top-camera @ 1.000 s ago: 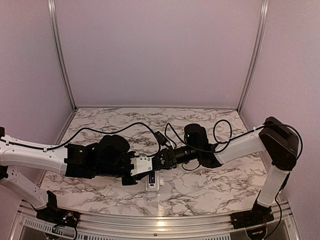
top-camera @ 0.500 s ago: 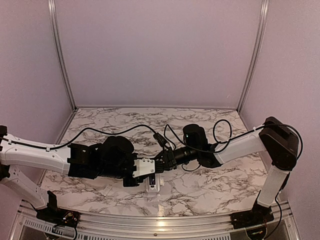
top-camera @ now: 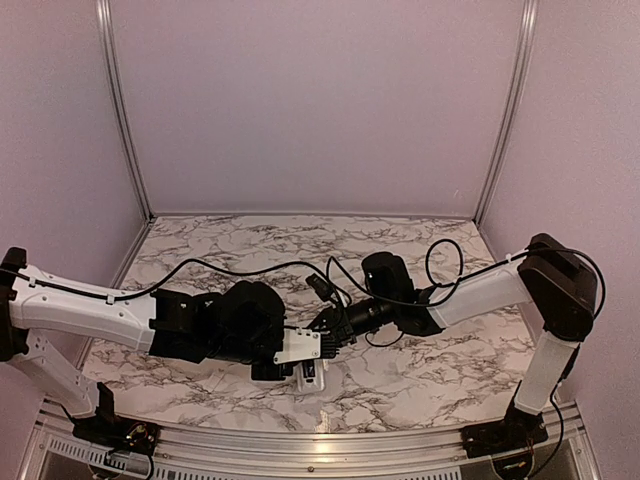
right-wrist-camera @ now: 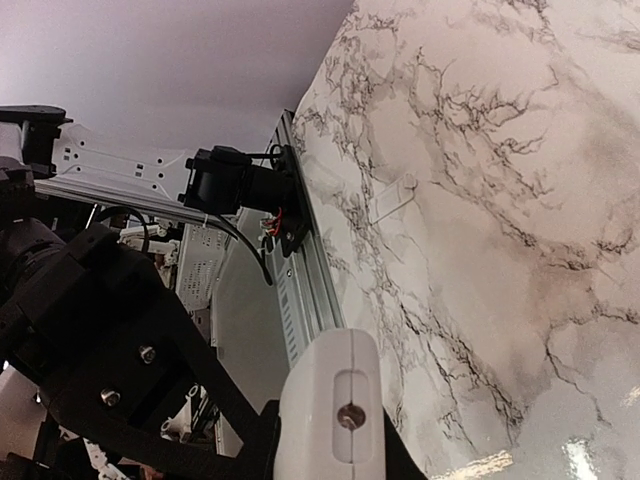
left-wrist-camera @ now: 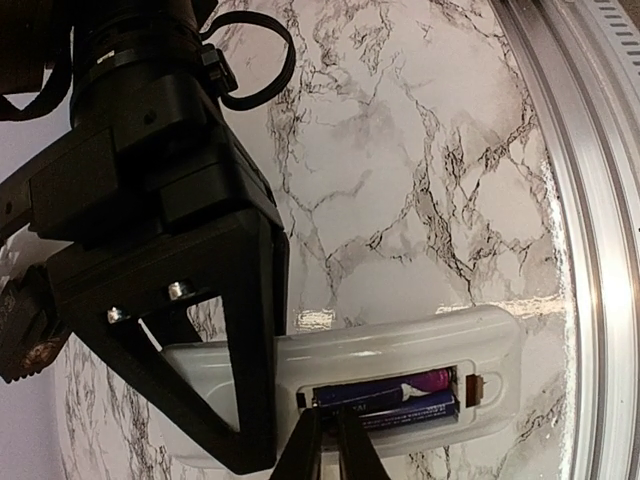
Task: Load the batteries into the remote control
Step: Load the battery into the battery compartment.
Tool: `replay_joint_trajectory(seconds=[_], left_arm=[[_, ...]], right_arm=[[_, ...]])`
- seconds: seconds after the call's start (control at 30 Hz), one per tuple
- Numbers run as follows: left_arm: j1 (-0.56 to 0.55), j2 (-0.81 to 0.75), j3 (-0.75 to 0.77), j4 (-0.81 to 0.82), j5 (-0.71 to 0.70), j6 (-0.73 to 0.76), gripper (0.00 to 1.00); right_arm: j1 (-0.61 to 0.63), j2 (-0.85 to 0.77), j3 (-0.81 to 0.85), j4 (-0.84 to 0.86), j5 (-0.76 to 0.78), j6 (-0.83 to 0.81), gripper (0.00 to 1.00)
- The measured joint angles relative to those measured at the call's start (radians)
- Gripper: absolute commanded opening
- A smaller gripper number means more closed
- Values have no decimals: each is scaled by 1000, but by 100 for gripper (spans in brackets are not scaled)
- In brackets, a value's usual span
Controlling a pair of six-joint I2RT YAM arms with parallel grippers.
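Observation:
The white remote control (left-wrist-camera: pixel 400 345) is held back-up above the marble table, its battery bay open. Two dark batteries (left-wrist-camera: pixel 395 393) lie side by side in the bay, one with a purple end. My left gripper (left-wrist-camera: pixel 327 440) is shut, its tips at the left end of the batteries. My right gripper (right-wrist-camera: pixel 330 445) is shut on the remote (right-wrist-camera: pixel 335 400); its black finger (left-wrist-camera: pixel 250 330) crosses the remote's left part. In the top view both grippers, left (top-camera: pixel 303 350) and right (top-camera: pixel 322 328), meet over the remote (top-camera: pixel 310 375) near the front centre.
A small white flat strip (right-wrist-camera: pixel 392 198) lies on the marble table (top-camera: pixel 420 250) away from the remote. The metal front rail (left-wrist-camera: pixel 590 200) runs close beside the remote. Black cables (top-camera: pixel 300 268) loop over the table between the arms.
My left arm has moved slightly down, keeping its gripper over the remote. The right gripper shifted slightly down and stays on the remote.

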Motion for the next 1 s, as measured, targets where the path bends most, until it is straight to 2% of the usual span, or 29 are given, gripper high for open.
replay_joint_trajectory(seconds=[0.6, 1.0], left_arm=[[-46, 91, 79, -63, -94, 2, 6], [-69, 108, 90, -80, -138, 1, 5]], right_arm=[[1, 0, 2, -68, 11, -9, 0], [-8, 0, 0, -27, 29, 29, 0]])
